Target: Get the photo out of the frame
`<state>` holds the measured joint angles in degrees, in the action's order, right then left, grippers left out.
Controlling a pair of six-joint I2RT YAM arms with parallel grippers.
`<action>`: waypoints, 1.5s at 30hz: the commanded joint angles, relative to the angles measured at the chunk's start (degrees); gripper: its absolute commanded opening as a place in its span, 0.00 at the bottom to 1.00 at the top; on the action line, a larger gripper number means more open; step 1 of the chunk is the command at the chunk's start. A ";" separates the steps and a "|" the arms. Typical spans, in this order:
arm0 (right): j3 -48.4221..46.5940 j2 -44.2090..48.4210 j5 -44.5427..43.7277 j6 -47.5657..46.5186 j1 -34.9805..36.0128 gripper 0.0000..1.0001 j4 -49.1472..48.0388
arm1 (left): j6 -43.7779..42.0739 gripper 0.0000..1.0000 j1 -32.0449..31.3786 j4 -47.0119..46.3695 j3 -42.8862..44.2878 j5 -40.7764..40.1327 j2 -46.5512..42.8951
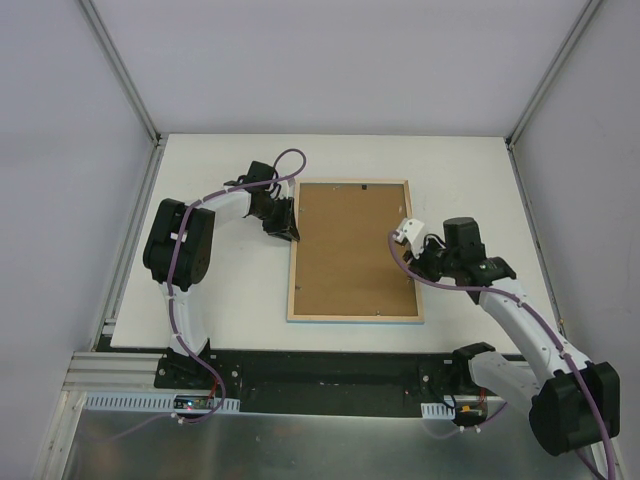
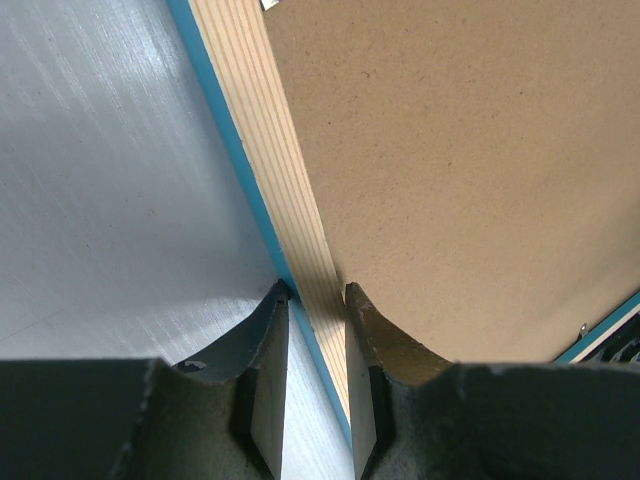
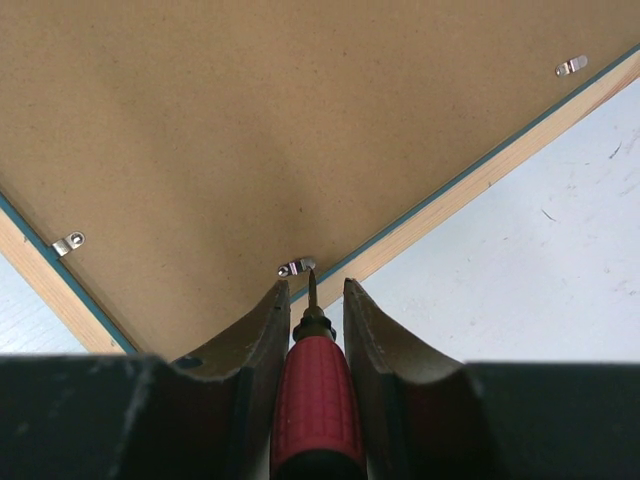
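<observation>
Inside the right pincer (image 3: 317, 290), a red screwdriver (image 3: 315, 400) is gripped tight. The left pincer (image 2: 318, 292) sits at the frame (image 2: 290, 200) edge, gripping it.

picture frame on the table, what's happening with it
The turquoise frame lies face down, brown backing board up. The left end effector pinches its left rail. The right end effector holds a red-handled screwdriver, tip at a metal retaining clip on the right edge. The board is still in place.

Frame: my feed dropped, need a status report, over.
Left tool gripping left rail of frame. Right tool shut on screwdriver, tip at a retaining tab. Backing board still on, photo hidden.
</observation>
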<state>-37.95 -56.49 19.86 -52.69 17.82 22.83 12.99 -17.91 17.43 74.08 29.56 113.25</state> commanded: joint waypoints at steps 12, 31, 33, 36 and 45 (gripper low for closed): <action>-0.98 1.20 -6.40 -0.22 0.90 0.01 -3.14 | -1.83 0.00 -0.11 3.05 -0.96 3.58 -0.22; -15.21 0.42 11.77 11.72 0.46 0.01 2.22 | -7.45 0.64 1.21 4.36 0.44 3.48 -11.12; -16.45 -0.02 14.41 14.09 0.37 0.01 1.26 | -9.56 0.68 1.21 5.41 1.84 6.19 -12.43; -17.94 -1.25 18.80 18.83 0.28 0.01 -1.98 | -13.86 0.75 1.13 6.73 4.31 14.35 -15.33; -21.38 -8.90 37.35 43.34 -0.86 0.01 -16.21 | -21.07 0.87 -5.19 7.62 8.36 35.55 -20.00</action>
<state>-57.12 -63.26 45.06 -23.77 17.80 17.32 -2.52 -18.87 23.55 80.55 53.65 96.86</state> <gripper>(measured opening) 0.279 0.862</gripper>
